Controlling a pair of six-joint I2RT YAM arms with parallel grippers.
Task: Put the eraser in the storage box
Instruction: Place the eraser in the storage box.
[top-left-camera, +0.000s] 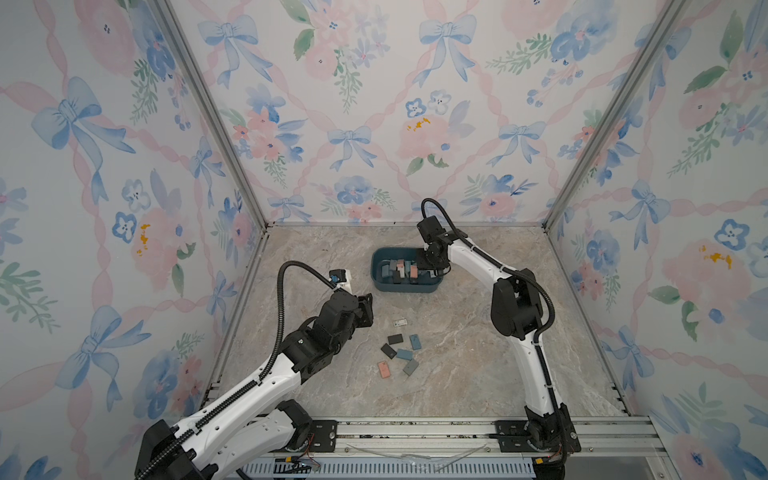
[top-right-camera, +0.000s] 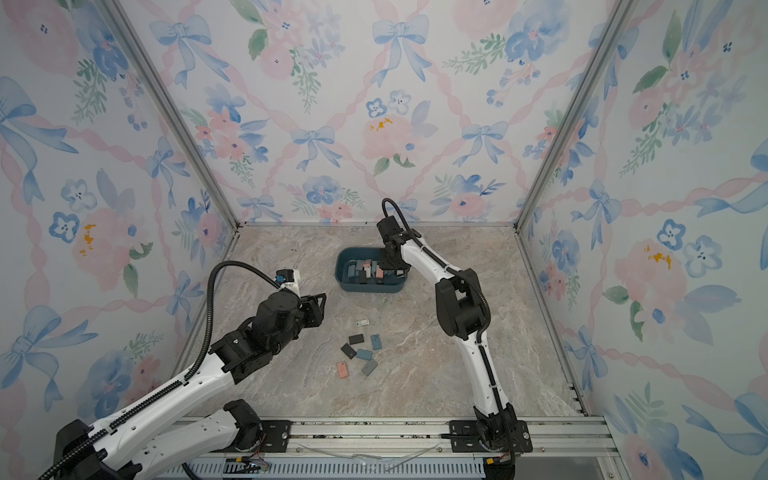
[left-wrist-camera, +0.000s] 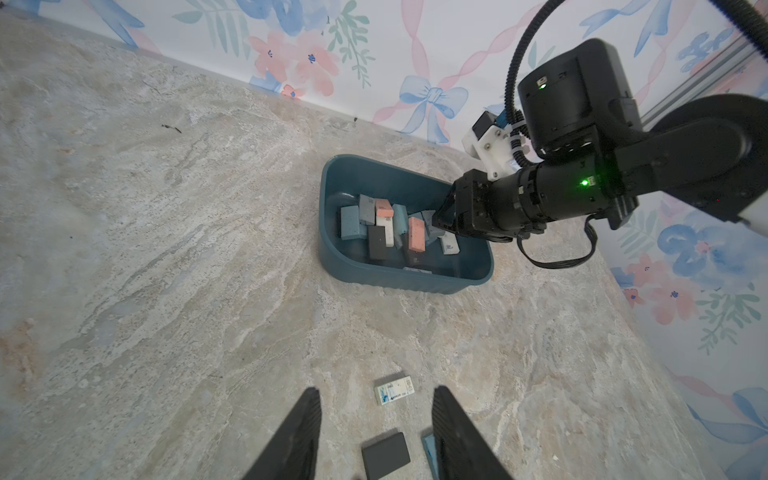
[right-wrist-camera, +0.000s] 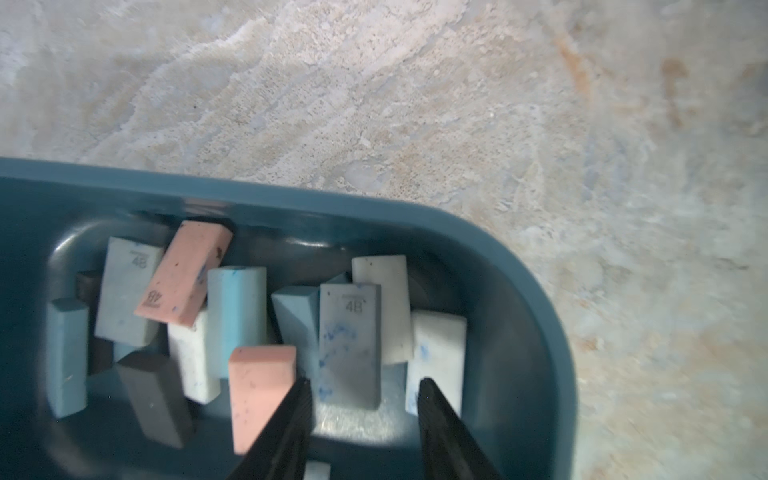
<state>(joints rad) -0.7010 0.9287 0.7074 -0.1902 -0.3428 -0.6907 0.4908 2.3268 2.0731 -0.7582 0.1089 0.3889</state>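
Observation:
The dark teal storage box (top-left-camera: 405, 287) (top-right-camera: 370, 287) stands toward the back of the marble table and holds several erasers in pink, blue, grey, white and black. My right gripper (top-left-camera: 430, 272) (right-wrist-camera: 363, 380) hangs inside the box, open, nothing between its fingers. A grey eraser (right-wrist-camera: 351, 345) and a pink eraser (right-wrist-camera: 257, 395) lie just beyond its tips. My left gripper (top-left-camera: 368, 309) (left-wrist-camera: 376, 388) is open above the table. A white labelled eraser (left-wrist-camera: 394, 390) (top-left-camera: 400, 323) lies below its gap, and a black eraser (left-wrist-camera: 385, 455) lies closer in.
Several loose erasers lie in a cluster mid-table, among them a pink one (top-left-camera: 384, 369), a grey one (top-left-camera: 410, 367) and a blue one (top-left-camera: 415, 342). Flowered walls close in the left, back and right. A metal rail (top-left-camera: 415, 432) runs along the front edge.

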